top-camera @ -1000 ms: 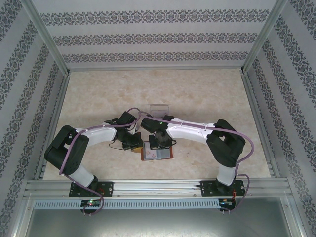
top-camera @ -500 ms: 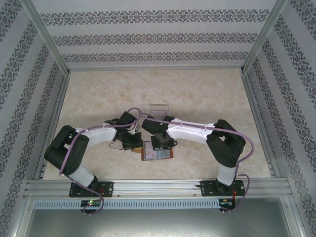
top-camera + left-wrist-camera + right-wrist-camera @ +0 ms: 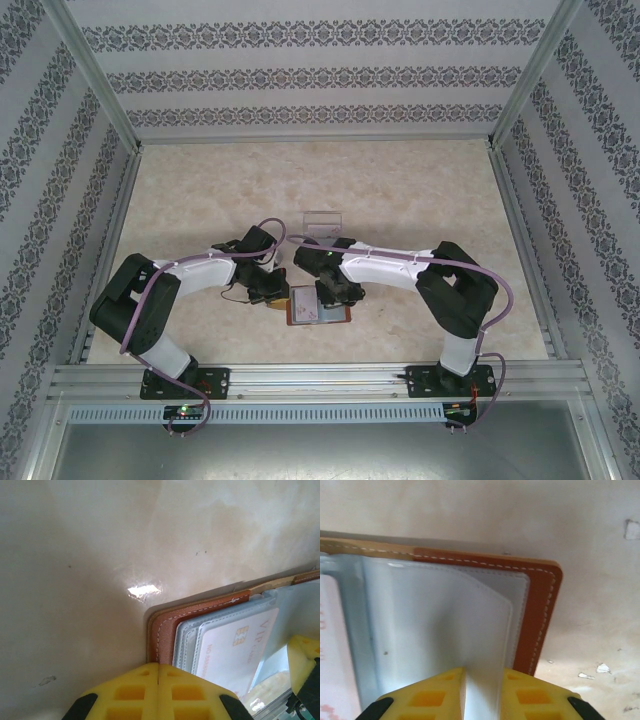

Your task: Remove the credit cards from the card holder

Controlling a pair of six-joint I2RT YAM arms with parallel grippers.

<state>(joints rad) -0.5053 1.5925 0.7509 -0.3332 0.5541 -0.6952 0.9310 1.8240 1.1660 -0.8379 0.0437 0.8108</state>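
An open card holder [image 3: 318,309] is shown flat on the table [image 3: 400,200] near the arms' bases, apparently pinned by the closed left gripper [image 3: 158,669] so its pocket leaf [image 3: 445,630], straddled by the narrowly parted right gripper [image 3: 481,672], can be worked, a pale credit card [image 3: 235,645] tucked inside.

A lab test booth: aluminium frame [image 3: 320,380], wallpapered panels [image 3: 320,60], marble-look tabletop [image 3: 400,190].

Wallet [image 3: 542,605] of stitched brown leather, its sleeves [image 3: 435,630] glossy plastic. Counter [image 3: 75,580] smooth, faintly shiny. Left pincer [image 3: 158,672] pads [image 3: 125,695] matt yellow.
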